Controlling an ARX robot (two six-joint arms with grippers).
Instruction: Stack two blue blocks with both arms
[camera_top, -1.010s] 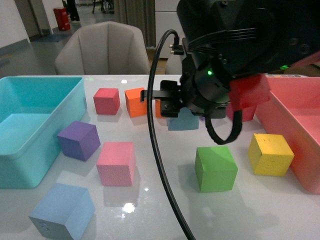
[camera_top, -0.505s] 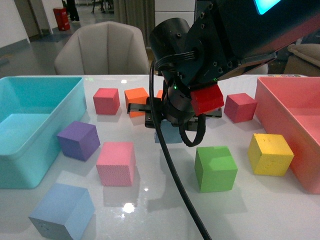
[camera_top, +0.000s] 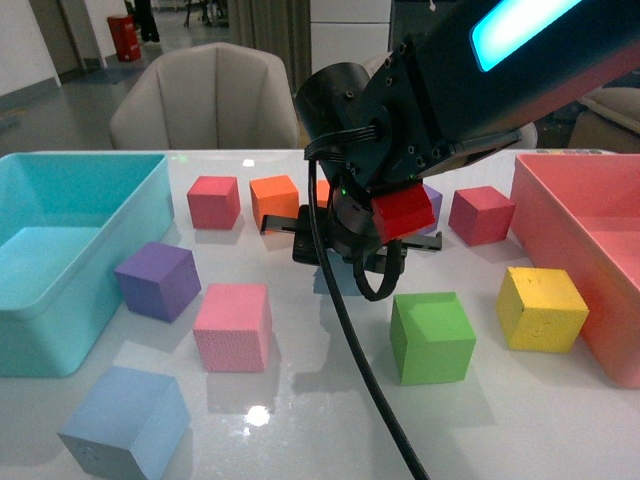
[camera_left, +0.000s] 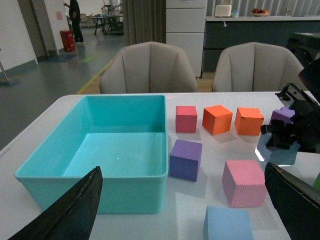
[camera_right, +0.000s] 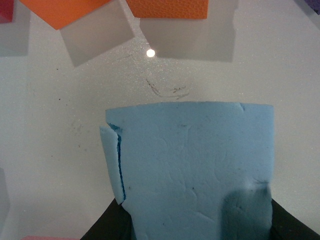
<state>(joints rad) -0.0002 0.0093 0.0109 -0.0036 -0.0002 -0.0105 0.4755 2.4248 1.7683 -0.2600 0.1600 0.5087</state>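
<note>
The right tool (camera_top: 342, 265) clamps one blue block (camera_right: 195, 165) over the tabletop (camera_top: 280, 440), the other blue block (camera_top: 125, 420) at its eight o'clock, the left tool (camera_left: 182, 172) spread apart.

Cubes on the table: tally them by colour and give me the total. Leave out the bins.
Blue cubes: 2
Purple cubes: 2
Orange cubes: 2
Red cubes: 2
Pink cube: 1
Green cube: 1
Yellow cube: 1
Total: 11
</note>
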